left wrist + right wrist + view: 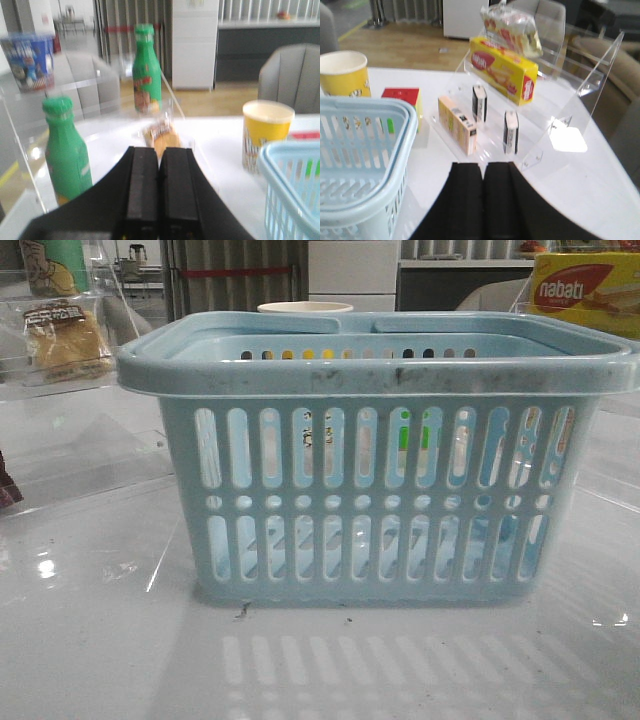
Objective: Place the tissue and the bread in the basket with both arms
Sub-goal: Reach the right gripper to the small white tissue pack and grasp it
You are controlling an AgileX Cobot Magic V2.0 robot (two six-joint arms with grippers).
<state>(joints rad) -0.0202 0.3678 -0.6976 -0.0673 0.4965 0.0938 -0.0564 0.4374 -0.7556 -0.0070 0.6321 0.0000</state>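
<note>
The pale blue basket [375,455] fills the middle of the front view, and neither gripper shows there. The bread [65,340], in clear wrap with a dark label, lies on a clear acrylic shelf at the back left. In the left wrist view my left gripper [159,151] is shut and empty, with the bread [160,134] just beyond its tips. In the right wrist view my right gripper [484,167] is shut and empty. Two small whitish tissue packs with black patches [510,131] [479,103] stand on an acrylic stand ahead of it. The basket rim [395,145] is beside it.
Two green bottles [65,150] [146,70] stand by the bread on the acrylic shelf. A yellow paper cup [265,131] stands behind the basket. On the right stand are a yellow-red nabati box [502,70], a peach box [456,123] and a snack bag [512,27]. A red cube [402,97] is nearby.
</note>
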